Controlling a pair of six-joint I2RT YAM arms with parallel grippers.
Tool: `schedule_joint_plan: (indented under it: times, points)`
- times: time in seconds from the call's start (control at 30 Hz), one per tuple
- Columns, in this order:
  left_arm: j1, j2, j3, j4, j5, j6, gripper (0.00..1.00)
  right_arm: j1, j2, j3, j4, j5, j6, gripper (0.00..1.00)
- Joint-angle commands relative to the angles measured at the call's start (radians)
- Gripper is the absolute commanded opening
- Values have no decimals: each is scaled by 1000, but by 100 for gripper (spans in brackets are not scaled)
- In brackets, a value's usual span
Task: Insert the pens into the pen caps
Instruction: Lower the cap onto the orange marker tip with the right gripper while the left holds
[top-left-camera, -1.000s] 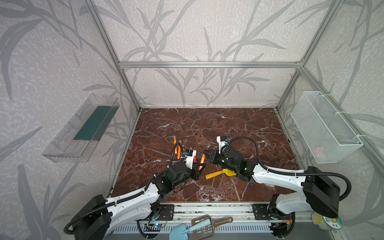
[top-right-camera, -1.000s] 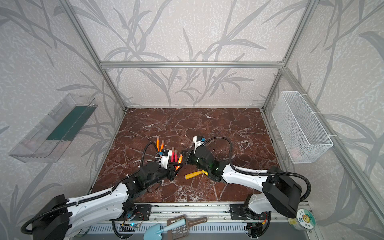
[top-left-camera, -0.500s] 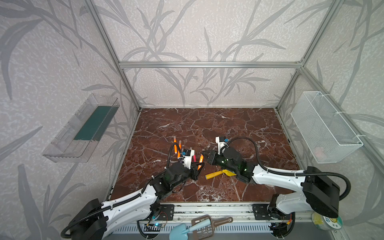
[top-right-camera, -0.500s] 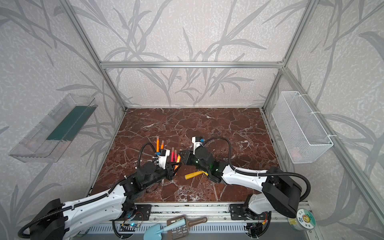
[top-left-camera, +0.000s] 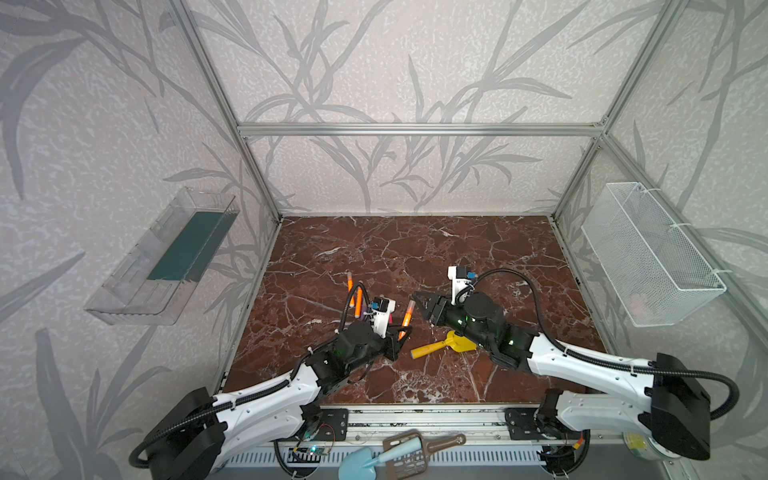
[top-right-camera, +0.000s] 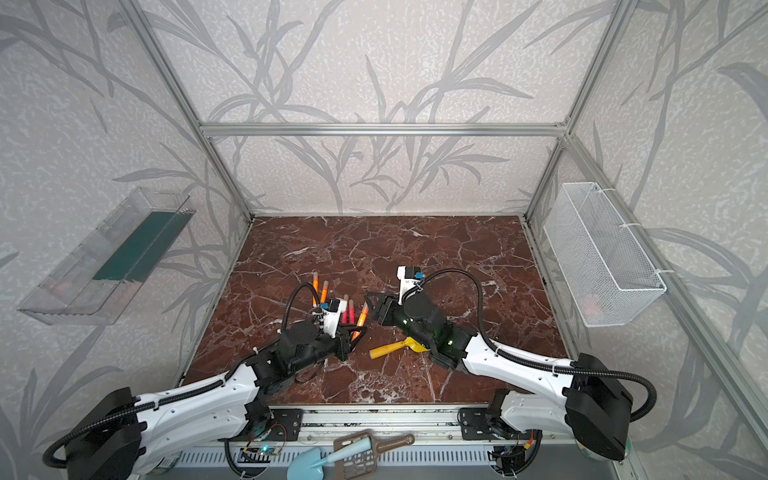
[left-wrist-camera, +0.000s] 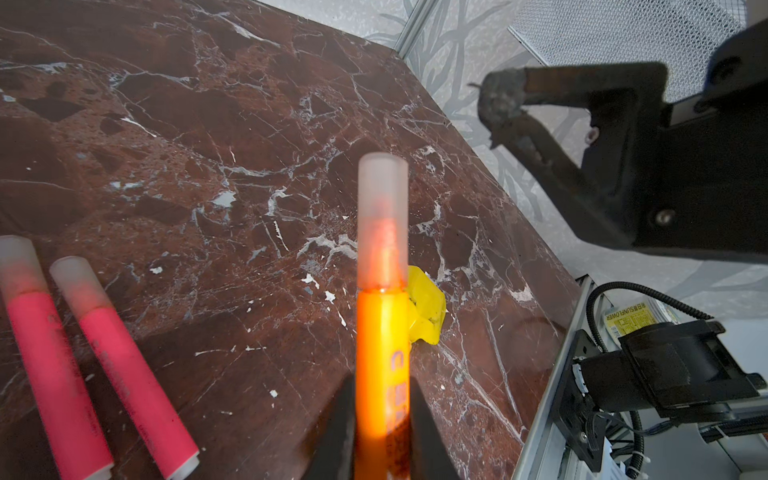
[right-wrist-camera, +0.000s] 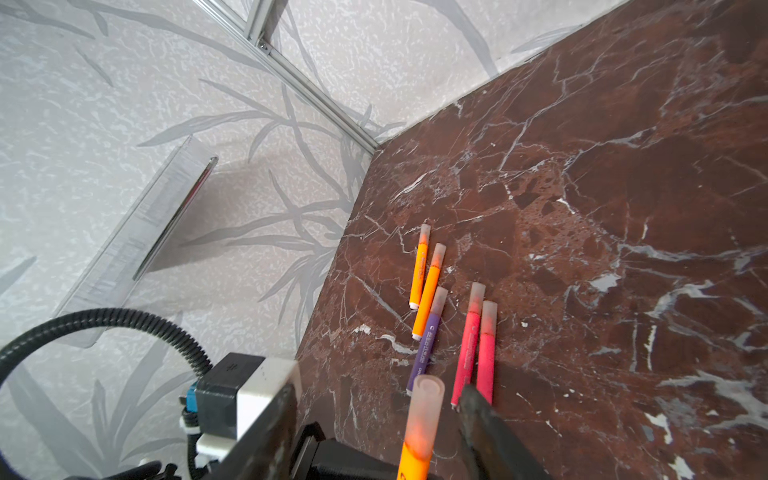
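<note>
Between the fingers of my left pincer (left-wrist-camera: 382, 401) sits the orange pen (left-wrist-camera: 380, 353), clamped low on its barrel, with a pale cap (left-wrist-camera: 382, 216) on its tip. The right pincer (right-wrist-camera: 376, 399) has its fingers apart on both sides of this cap, and I see no contact. I judge the cap is seated, so I would draw the right pincer straight back along the pen, not sideways, and then lay the pen beside the others. The left wrist view shows the cap meeting the barrel with no gap. The right wrist view shows, beyond that pincer, all five other pens (right-wrist-camera: 428, 338) capped on the worktop (right-wrist-camera: 623, 208). In both top views the left arm half hides them.
</note>
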Motion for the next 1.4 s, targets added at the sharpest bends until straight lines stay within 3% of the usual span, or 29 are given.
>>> schedule_joint_plan:
  times: [0.0, 0.4, 0.8, 1.0, 1.2, 1.37]
  points:
    - [4, 5, 36, 23, 31, 26, 0, -12, 49, 41, -46, 43, -6, 61]
    - [4, 9, 35, 25, 25, 26, 0, -16, 201, 120, -24, -58, 19, 38]
    - [4, 10, 35, 32, 28, 26, 0, -16, 245, 139, -29, -71, 18, 14]
    - [7, 23, 70, -1, -38, 51, 0, -17, 235, 114, -23, -95, 22, 1]
    - [47, 24, 145, -48, -61, 80, 0, -8, 219, 74, 6, -122, 24, 0]
    - [131, 52, 209, -42, 42, 68, 0, 27, 225, 32, 96, -137, 17, 0]
